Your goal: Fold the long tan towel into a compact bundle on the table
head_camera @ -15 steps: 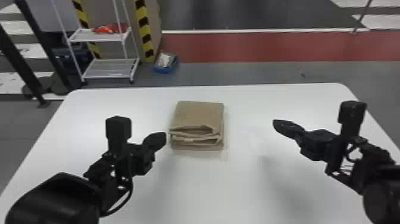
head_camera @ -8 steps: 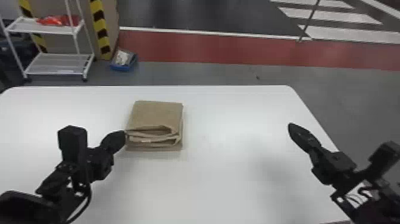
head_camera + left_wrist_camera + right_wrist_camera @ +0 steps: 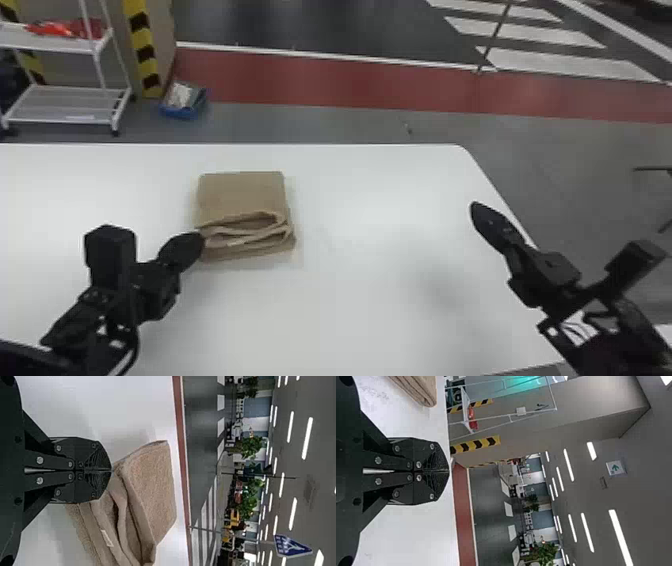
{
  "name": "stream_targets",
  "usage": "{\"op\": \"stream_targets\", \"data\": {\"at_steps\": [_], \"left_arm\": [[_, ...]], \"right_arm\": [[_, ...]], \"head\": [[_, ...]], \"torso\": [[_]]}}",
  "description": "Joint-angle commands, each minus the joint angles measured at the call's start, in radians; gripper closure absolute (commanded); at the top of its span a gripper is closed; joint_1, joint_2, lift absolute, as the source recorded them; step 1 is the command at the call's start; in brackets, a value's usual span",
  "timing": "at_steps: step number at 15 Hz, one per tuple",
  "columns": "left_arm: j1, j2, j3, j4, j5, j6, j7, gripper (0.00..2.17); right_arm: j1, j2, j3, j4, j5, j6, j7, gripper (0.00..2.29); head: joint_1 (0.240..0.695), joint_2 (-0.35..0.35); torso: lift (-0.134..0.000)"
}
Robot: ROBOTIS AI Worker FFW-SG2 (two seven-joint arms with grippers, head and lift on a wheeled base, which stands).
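Tan towel (image 3: 242, 195): lies on the white table (image 3: 380, 280), left of centre in the head view. Is folded into a squarish, compact bundle, flat on top. Shows several stacked layers along the near side, with the upper fold bowed and loose. Bears a small pale label (image 3: 107, 538) on a near layer, seen in the left wrist view.

Left gripper (image 3: 199, 239): sits at the towel's left side, tips by the near layers. In the left wrist view, left gripper (image 3: 111, 470): has both jaws together, with nothing seen clamped between. Cannot tell whether touching the cloth or just beside.

Right gripper (image 3: 474, 206): hangs toward the table's right edge, well apart from the towel. In the right wrist view, right gripper (image 3: 448, 471): has jaws together, likewise with nothing seen between.

Background: includes a white cart (image 3: 65, 119) with red items (image 3: 60, 28) on the upper shelf, and a blue bin (image 3: 181, 113) on the floor beyond the table, beside a yellow-and-black striped post (image 3: 142, 45).
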Motion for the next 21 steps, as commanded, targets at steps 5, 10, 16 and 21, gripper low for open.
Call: {"op": "stream_targets", "data": {"at_steps": [5, 10, 16, 21], "left_arm": [[0.01, -0.002, 0.02, -0.097, 0.003, 0.006, 0.045, 2.14], [0.073, 0.005, 0.075, -0.258, -0.007, -0.027, 0.117, 1.95], [0.085, -0.011, 0.079, -0.452, -0.147, 0.169, 0.144, 0.03], [0.097, -0.108, 0.162, -0.446, -0.194, 0.105, 0.206, 0.04]], "right_arm": [[-0.002, -0.009, 0.019, -0.016, 0.0, -0.006, 0.0, 0.13], [-0.034, -0.029, 0.054, -0.037, 0.031, 0.025, -0.034, 0.11], [-0.125, -0.067, 0.128, -0.157, 0.143, 0.286, -0.152, 0.11], [-0.192, -0.032, 0.226, -0.157, 0.17, 0.289, -0.181, 0.11]], "head": [[0.695, -0.231], [0.695, -0.184], [0.695, -0.168], [0.669, -0.111]], "torso": [[-0.125], [-0.125], [-0.125], [-0.125]]}}
